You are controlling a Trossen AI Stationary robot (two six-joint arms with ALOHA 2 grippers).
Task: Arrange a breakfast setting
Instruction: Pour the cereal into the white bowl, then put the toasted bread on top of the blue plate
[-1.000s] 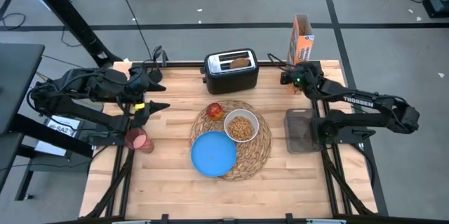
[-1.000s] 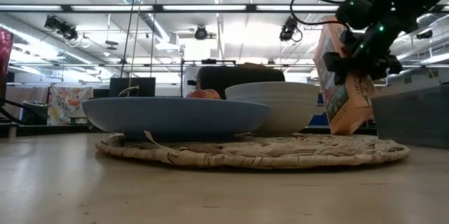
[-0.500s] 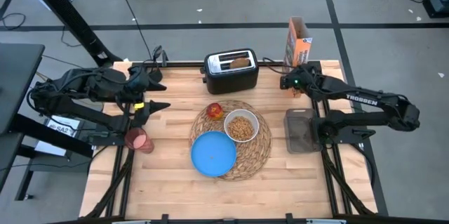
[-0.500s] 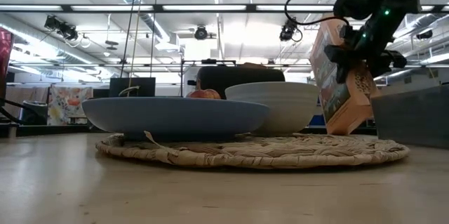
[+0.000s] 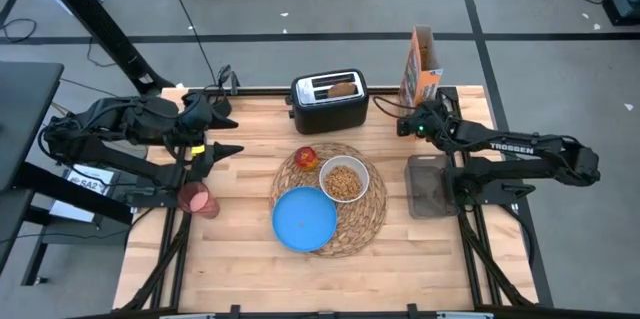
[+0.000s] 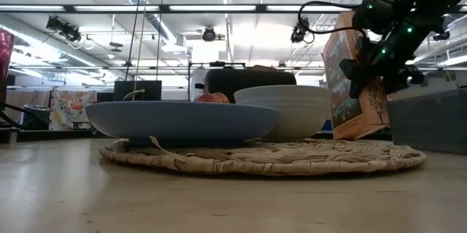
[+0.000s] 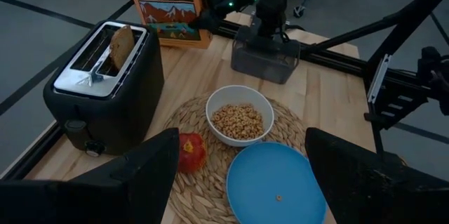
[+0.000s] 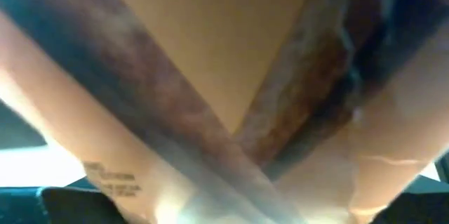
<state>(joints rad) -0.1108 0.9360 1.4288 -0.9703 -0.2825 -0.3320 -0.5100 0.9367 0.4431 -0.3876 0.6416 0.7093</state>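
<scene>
- The straw placemat lies in the middle of the table.
- On it sit the blue plate between 7 and 8 o'clock, the white bowl at 2 o'clock and the red fruit at 11 o'clock.
- The bowl already has cereal in it. The plate is almost bare.
- The step in hand looks like putting the cereal box away. It stands nearly upright at 1 o'clock, on the far edge of the table.
- Your right gripper is right up against the box. You cannot tell if it is gripping the box or has let go.
- Your left gripper waits at 10 o'clock. It is spread wide and holds nothing.
- The pink cup stands at 9 o'clock, off the mat and near the left gripper.
- The toast slice sits in the black toaster at 12 o'clock.
- The dark tray is at 3 o'clock. No spoon shows.
- Next, make sure the box stands by itself, then pull the right gripper straight back so you do not tip it.
- After that, the cup and the toast need moving. The left gripper is closest to the cup.
</scene>
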